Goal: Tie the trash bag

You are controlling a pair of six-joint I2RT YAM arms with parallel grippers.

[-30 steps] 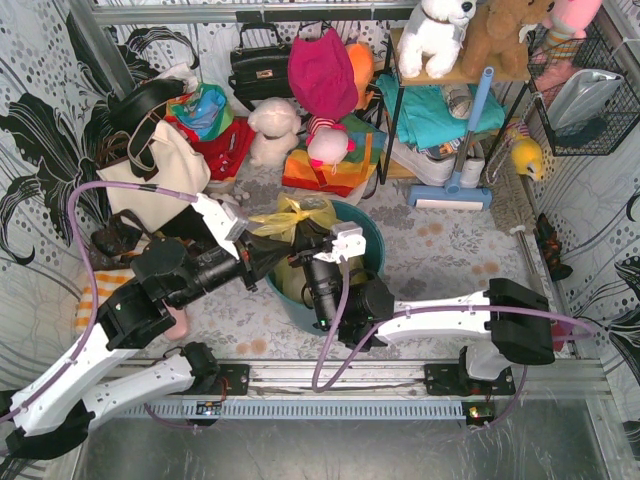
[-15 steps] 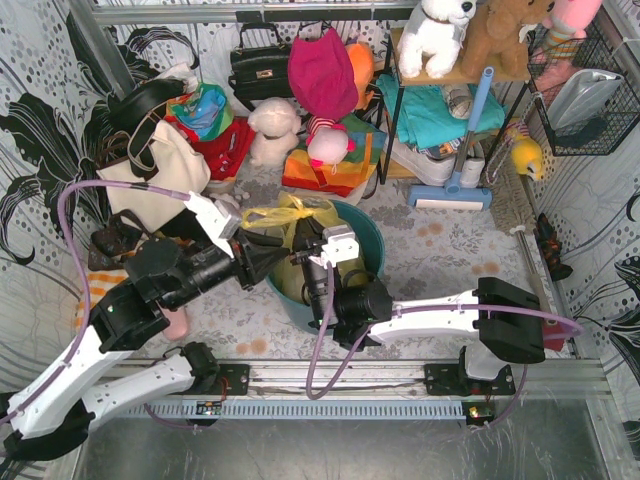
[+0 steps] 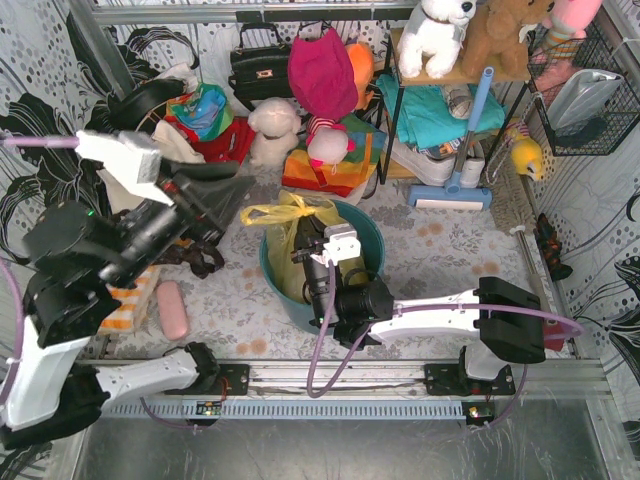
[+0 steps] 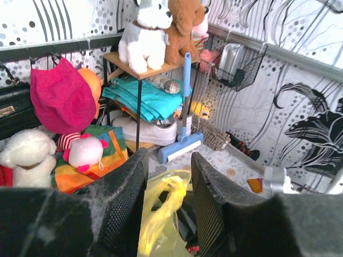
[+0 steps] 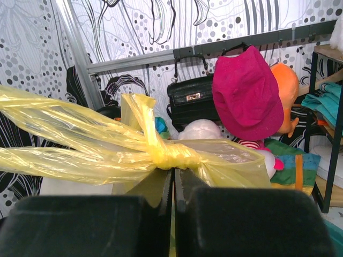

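The yellow trash bag (image 3: pixel 287 262) sits in the round teal bin (image 3: pixel 367 232), its top tied in a knot (image 3: pixel 291 213) with two loose ears. My right gripper (image 3: pixel 308 251) is shut on the bag's neck just under the knot (image 5: pixel 175 155); in the right wrist view its jaws (image 5: pixel 173 176) are pressed together with yellow film between them. My left gripper (image 3: pixel 232 187) is open and empty, raised up and left of the bag. In the left wrist view its jaws (image 4: pixel 169 159) stand apart and the bag (image 4: pixel 159 214) shows below, between them.
A cream tote bag (image 3: pixel 150 165) and a black handbag (image 3: pixel 262 65) stand at the back left. Soft toys and a metal shelf rack (image 3: pixel 440 100) fill the back. A blue floor squeegee (image 3: pixel 455 185) leans there. A pink object (image 3: pixel 172 310) lies left of the bin.
My left gripper let go of the bag's ear, opened, and rose up and to the left away from the bin. My right gripper kept its hold under the knot.
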